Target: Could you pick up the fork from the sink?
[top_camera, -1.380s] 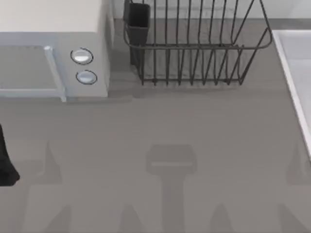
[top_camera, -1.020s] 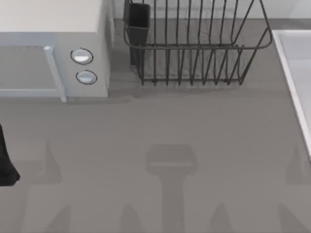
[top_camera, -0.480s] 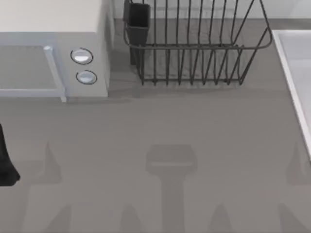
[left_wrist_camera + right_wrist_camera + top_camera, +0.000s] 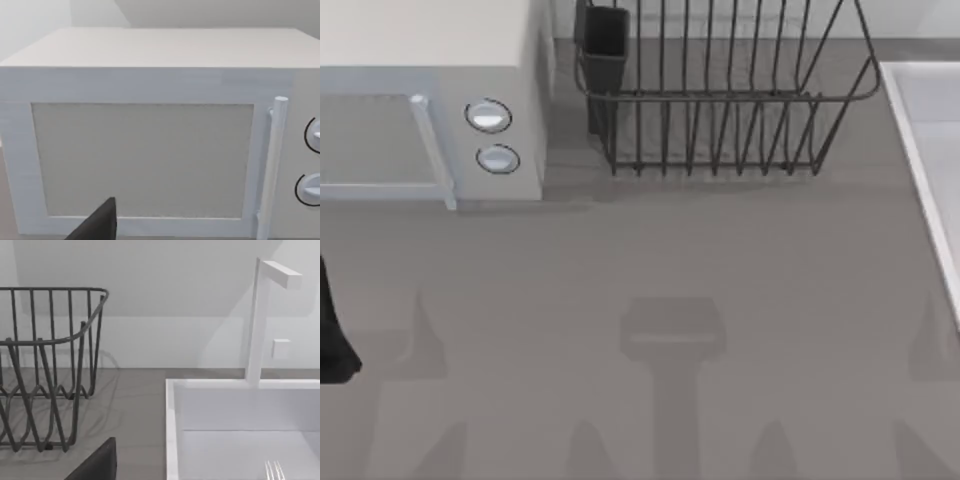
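Note:
The fork [image 4: 273, 471] shows just its silver tines, lying on the floor of the sink [image 4: 171, 430] at the lower edge of the right wrist view. In the top view the sink [image 4: 920, 150] is a pale basin with a raised rim at the table's right edge. A dark part of my right gripper [image 4: 97, 462] sits low in the right wrist view, short of the sink's near rim and apart from the fork. A dark piece of my left arm [image 4: 335, 330] rests at the table's left edge, and my left gripper [image 4: 100, 222] faces the microwave.
A white microwave [image 4: 420, 100] stands at the back left, its door [image 4: 150, 150] shut. A dark wire dish rack [image 4: 720, 100] with a black cup [image 4: 605, 45] stands at the back centre, left of the sink. A white faucet [image 4: 257, 320] rises behind the basin.

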Robot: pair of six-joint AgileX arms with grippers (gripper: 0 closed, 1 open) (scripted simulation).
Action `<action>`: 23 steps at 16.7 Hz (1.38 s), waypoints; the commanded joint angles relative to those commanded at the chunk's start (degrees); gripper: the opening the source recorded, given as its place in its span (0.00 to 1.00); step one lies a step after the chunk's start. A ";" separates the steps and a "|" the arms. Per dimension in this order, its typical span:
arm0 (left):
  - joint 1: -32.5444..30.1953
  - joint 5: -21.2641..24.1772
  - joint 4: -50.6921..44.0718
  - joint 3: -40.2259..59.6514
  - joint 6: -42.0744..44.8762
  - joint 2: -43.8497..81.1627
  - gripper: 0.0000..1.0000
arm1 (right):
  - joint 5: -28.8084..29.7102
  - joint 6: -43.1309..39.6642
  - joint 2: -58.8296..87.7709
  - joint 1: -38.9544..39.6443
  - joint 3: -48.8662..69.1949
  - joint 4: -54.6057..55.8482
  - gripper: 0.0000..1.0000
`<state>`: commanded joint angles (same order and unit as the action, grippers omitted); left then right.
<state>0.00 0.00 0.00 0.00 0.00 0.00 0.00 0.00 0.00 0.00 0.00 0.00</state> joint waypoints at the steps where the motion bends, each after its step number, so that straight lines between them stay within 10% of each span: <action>1: 0.00 0.00 0.00 0.00 0.00 0.00 1.00 | 0.00 0.00 0.00 0.00 0.00 0.00 1.00; 10: 0.00 0.00 0.00 0.00 0.00 0.00 1.00 | 0.16 -2.35 23.51 -2.42 21.01 -12.73 1.00; 23: 0.00 0.00 0.00 0.00 0.00 0.00 1.00 | 0.41 -9.60 98.26 -10.29 89.41 -52.38 1.00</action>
<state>0.00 0.00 0.00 0.00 0.00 0.00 0.41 -9.60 98.26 -10.29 89.41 -52.38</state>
